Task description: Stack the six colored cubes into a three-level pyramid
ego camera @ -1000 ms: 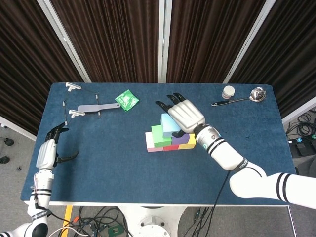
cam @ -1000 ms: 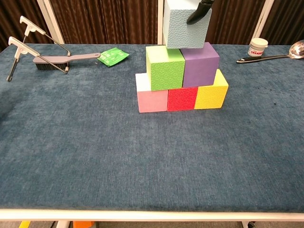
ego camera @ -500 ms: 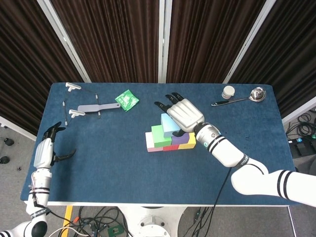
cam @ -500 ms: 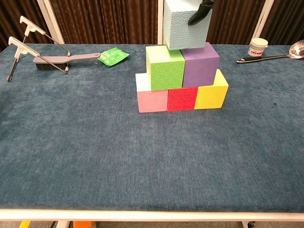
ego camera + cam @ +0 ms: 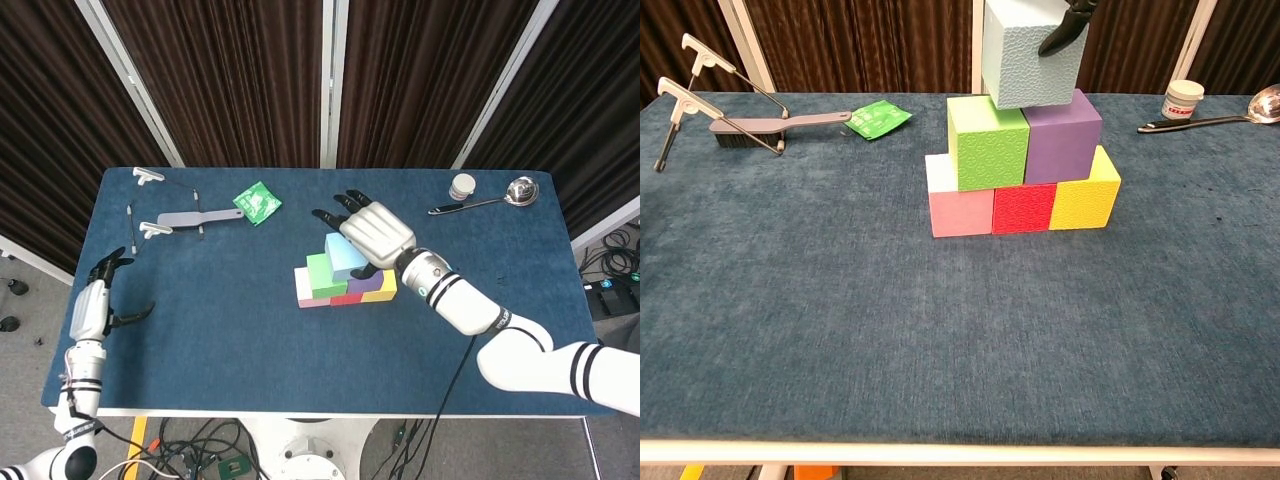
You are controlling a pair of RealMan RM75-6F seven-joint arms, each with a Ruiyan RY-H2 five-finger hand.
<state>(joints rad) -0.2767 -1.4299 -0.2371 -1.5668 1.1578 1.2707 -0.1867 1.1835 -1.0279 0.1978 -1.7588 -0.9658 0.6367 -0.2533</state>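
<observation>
Six cubes are mid-way across the blue surface (image 5: 840, 330), which is the largest thing in view. Next in size, the right arm (image 5: 520, 355) is reaching in from the lower right, its right hand (image 5: 372, 233) lying over the top of the stack with dark fingers (image 5: 335, 208) spread past it; one fingertip is touching the front face of the light blue cube (image 5: 1028, 55) in the chest view. The left hand (image 5: 92, 308) is hanging over the surface just inside its left edge, fingers apart and holding nothing.

The bottom row is standing as a pink cube (image 5: 960, 208), a red cube (image 5: 1023, 208) and a yellow cube (image 5: 1085, 198), side by side and touching. On them are resting a green cube (image 5: 986, 143) and a purple cube (image 5: 1062, 135), pressed together. The light blue cube is being held just above them, slightly tilted.

A grey brush (image 5: 780, 124) with a wire stand is lying at the far left, a green packet (image 5: 878, 117) just beside its handle tip. At the far right a spoon (image 5: 1215, 115) is lying next to a small white jar (image 5: 1183, 99).
</observation>
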